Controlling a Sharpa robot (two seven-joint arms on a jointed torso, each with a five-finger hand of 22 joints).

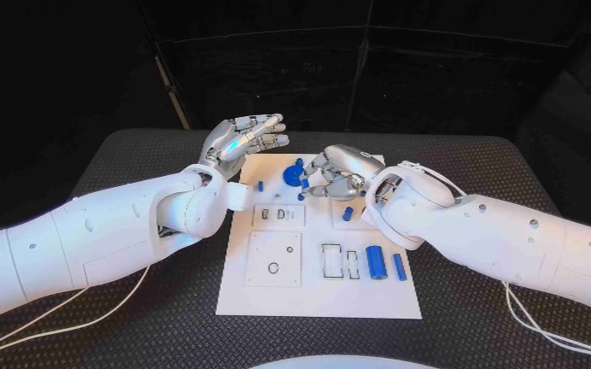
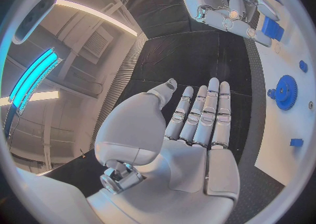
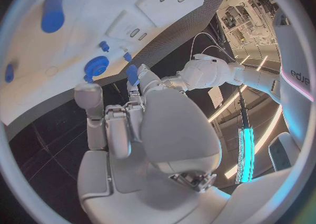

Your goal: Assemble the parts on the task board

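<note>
The white task board (image 1: pixel 318 296) lies in the middle of the table. A blue gear (image 1: pixel 293 174) sits near its far edge, also seen from the left wrist (image 2: pixel 285 92) and the right wrist (image 3: pixel 97 66). My right hand (image 1: pixel 339 172) hovers just right of the gear with its fingers curled, and pinches a small blue part (image 3: pixel 131 74) at its fingertips. My left hand (image 1: pixel 247 141) is raised over the board's far left corner, fingers (image 2: pixel 200 113) straight and together, holding nothing. A blue cylinder (image 1: pixel 376 262) and a slim blue bar (image 1: pixel 399 266) lie on the board's near right.
A small blue peg (image 1: pixel 260 186) stands at the board's left edge, and another small blue piece (image 1: pixel 348 213) lies right of centre. Recessed slots (image 1: pixel 335 260) and a square plate (image 1: pixel 273 258) mark the near half. White cables (image 1: pixel 74 322) trail on the black table.
</note>
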